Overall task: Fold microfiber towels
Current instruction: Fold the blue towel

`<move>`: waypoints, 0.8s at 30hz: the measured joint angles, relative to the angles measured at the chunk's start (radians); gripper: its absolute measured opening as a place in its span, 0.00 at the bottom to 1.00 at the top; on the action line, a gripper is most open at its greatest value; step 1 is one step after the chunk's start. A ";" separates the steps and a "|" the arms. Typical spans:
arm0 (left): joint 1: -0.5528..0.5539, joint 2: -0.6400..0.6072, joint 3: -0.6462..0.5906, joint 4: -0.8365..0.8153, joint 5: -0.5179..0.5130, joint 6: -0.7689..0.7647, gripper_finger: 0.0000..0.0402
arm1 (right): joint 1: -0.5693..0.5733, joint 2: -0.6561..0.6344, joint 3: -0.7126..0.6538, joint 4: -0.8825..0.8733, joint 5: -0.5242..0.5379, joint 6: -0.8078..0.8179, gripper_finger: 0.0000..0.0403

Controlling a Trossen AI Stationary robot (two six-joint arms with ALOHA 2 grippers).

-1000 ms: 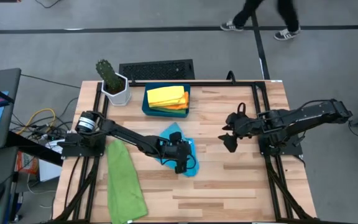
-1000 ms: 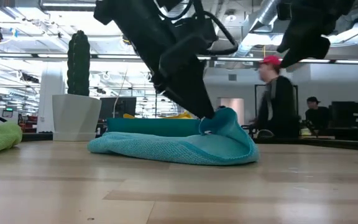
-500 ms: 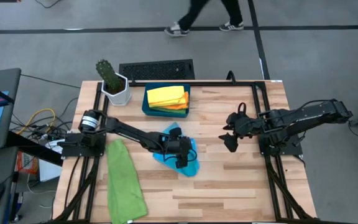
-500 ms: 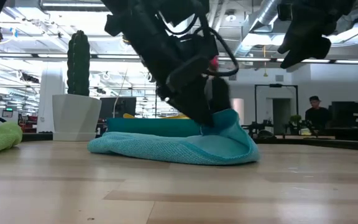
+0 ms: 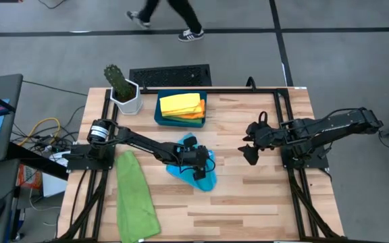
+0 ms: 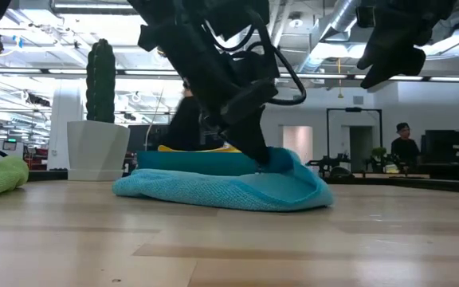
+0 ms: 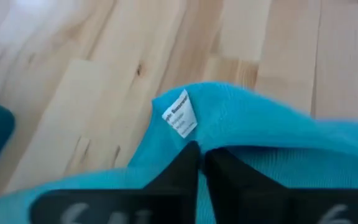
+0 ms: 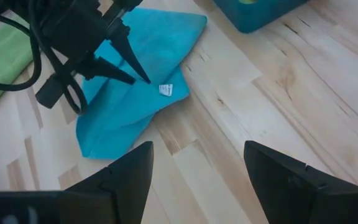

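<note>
A sky-blue towel (image 5: pixel 206 179) lies bunched at the table's middle, most of it flat on the wood (image 6: pixel 213 191). My left gripper (image 5: pixel 196 162) is shut on it near a corner with a white label (image 7: pixel 180 118). My right gripper (image 5: pixel 248 150) is open and empty, held above the table to the right of the towel (image 8: pixel 197 155). A green towel (image 5: pixel 135 196) lies at the near left. A yellow towel (image 5: pixel 179 103) and an orange towel (image 5: pixel 196 115) lie in the dark teal tray (image 5: pixel 159 116). The second green towel shows at its edge beneath them. My left gripper pinches the blue towel between its two fingers (image 7: pixel 185 163) at an edge close to the labelled corner (image 8: pixel 165 90). The fingers slant down from the table's left. The held part (image 6: pixel 281 159) is raised a little and folded over; the rest lies slack on the table.
A potted cactus (image 5: pixel 122 91) stands at the far left next to the tray. Bare wood (image 5: pixel 248 202) lies near and right of the blue towel. Black frame rails (image 5: pixel 286 121) run along the table's sides. A person (image 5: pixel 164 13) walks on the floor beyond.
My left gripper has gone a little toward the table's far edge and down, and has shut on the blue towel's corner. The held part has been pressed down about where it was, and its raised fold stands lower now. The towel's left part has stayed where it was.
</note>
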 joint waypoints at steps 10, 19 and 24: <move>-0.026 -0.006 0.208 -0.270 -0.003 0.021 0.00 | 0.027 0.000 -0.100 0.127 -0.011 -0.015 0.68; -0.131 -0.009 0.571 -0.738 0.017 0.166 0.00 | 0.025 0.009 -0.219 0.591 -0.026 -0.339 0.68; -0.179 -0.010 0.703 -0.902 0.128 0.199 0.00 | -0.013 0.052 -0.218 0.775 -0.126 -0.519 0.68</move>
